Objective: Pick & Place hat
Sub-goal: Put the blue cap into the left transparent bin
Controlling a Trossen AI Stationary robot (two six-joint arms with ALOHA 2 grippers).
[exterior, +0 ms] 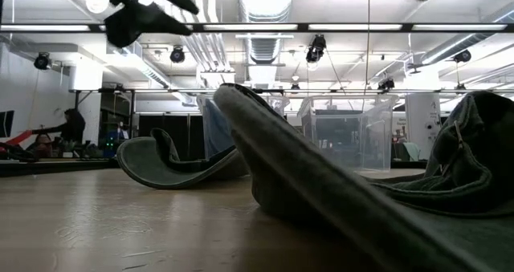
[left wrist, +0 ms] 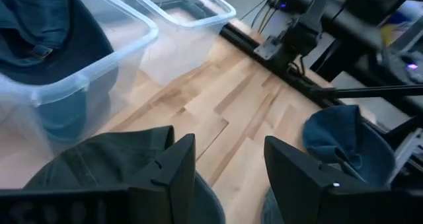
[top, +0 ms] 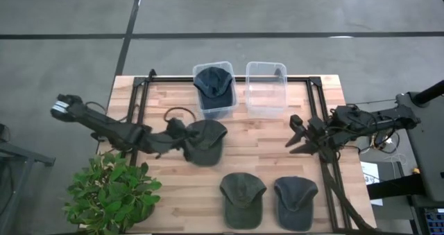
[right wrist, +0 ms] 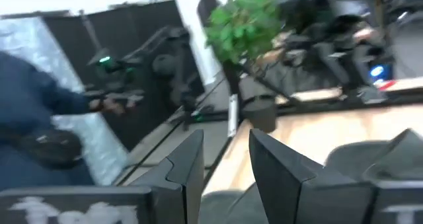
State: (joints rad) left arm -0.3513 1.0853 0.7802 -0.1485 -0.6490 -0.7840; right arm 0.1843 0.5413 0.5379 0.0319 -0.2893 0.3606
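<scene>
A dark green hat (top: 207, 142) lies crown up on the wooden table (top: 263, 134), left of its middle. My left gripper (top: 179, 138) hangs open at the hat's left side. In the left wrist view its fingers (left wrist: 228, 151) stand apart over bare wood, with the hat (left wrist: 99, 161) beside and under one finger. My right gripper (top: 297, 134) is open over the table's right part, level and holding nothing. A dark blue hat (top: 213, 84) lies in the left clear bin (top: 214, 109). My left gripper has one finger (left wrist: 173, 168) over the green hat's edge (left wrist: 142, 148). It does not touch the hat.
An empty clear bin (top: 266, 89) stands at the far edge beside the filled one. A second green hat (top: 243, 199) and a grey-blue hat (top: 295, 202) lie at the near edge. A potted plant (top: 111, 190) stands at the near left corner. Black rails (top: 326, 159) run along the table's sides.
</scene>
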